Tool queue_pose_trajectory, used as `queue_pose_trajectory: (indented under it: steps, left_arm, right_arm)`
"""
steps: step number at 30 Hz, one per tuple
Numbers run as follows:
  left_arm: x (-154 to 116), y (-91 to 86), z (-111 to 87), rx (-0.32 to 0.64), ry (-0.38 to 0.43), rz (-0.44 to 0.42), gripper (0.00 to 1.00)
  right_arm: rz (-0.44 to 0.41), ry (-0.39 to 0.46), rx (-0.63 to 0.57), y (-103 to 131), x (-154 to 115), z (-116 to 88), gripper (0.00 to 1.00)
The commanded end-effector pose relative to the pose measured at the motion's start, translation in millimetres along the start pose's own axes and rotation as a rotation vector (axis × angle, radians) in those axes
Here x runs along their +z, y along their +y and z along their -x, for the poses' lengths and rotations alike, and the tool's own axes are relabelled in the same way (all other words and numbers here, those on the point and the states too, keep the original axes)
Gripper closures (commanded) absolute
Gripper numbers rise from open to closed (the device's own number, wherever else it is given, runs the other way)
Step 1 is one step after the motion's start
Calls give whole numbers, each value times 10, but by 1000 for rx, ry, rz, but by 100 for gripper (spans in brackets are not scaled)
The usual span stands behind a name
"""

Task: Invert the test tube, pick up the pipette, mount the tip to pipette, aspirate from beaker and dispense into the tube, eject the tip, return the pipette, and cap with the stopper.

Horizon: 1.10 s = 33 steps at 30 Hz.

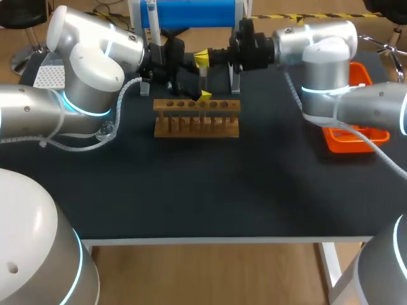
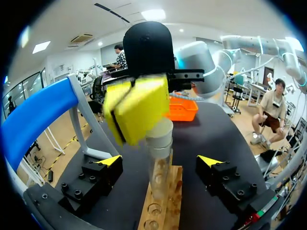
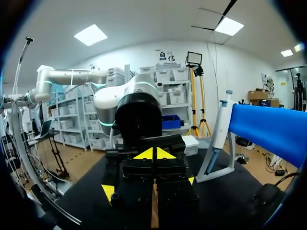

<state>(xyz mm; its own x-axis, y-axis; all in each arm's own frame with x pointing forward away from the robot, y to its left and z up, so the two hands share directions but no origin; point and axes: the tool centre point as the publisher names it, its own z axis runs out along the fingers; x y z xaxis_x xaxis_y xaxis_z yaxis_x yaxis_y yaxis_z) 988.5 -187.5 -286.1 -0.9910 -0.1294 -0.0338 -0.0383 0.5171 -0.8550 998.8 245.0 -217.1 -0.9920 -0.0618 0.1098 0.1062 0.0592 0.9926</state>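
A clear test tube (image 2: 160, 158) with a whitish top end stands upright in the wooden rack (image 1: 197, 119), near the rack's middle. My left gripper (image 2: 159, 162) is open and straddles the tube; its fingers stand well clear on both sides. My right gripper (image 2: 138, 109) is shut and comes in level from the right, its yellow pads pressed together over the tube's top end. They do not pinch the tube. From above, the right gripper (image 1: 201, 58) hangs over the left gripper (image 1: 198, 90). The pipette (image 3: 219, 129) hangs on the blue stand (image 1: 194, 13).
An orange tray (image 1: 356, 136) lies at the table's right, under my right arm. A white tip box (image 1: 49, 76) sits at the far left behind my left arm. A small clear vessel (image 1: 107, 131) stands by the left arm. The rack (image 2: 160, 206) has several open holes.
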Motion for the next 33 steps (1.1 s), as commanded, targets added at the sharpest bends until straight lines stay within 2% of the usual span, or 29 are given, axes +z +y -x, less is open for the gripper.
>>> queue_pose_trajectory:
  steps: [1,7,11,12,13,14,15,19,24,33]
  left_arm:
    - [-3,1,3,1,2,0,0]
    - [-3,1,3,1,2,0,0]
    - [-3,1,3,1,2,0,0]
    - [-3,1,3,1,2,0,0]
    - [-3,1,3,1,2,0,0]
    - [-3,1,3,1,2,0,0]
    - [-3,1,3,1,2,0,0]
    - [-3,1,3,1,2,0,0]
    - [-3,1,3,1,2,0,0]
    - [-3,1,3,1,2,0,0]
  right_arm:
    - [48,-1,-7,28,-24,-28,100]
    - [50,-1,-46,122,-62,-90,100]
    - [25,-21,-74,186,-195,-106,100]
    - [16,-32,-82,199,-240,-108,96]
    - [6,-49,-81,210,-294,-106,71]
    - [-1,-59,-88,217,-348,-101,53]
    - [-13,-69,-108,223,-401,-105,0]
    - [-82,-113,-155,245,-623,-122,0]
    - [-199,-177,-182,161,-870,-183,0]
    - [-295,-334,-147,-17,-1158,-231,0]
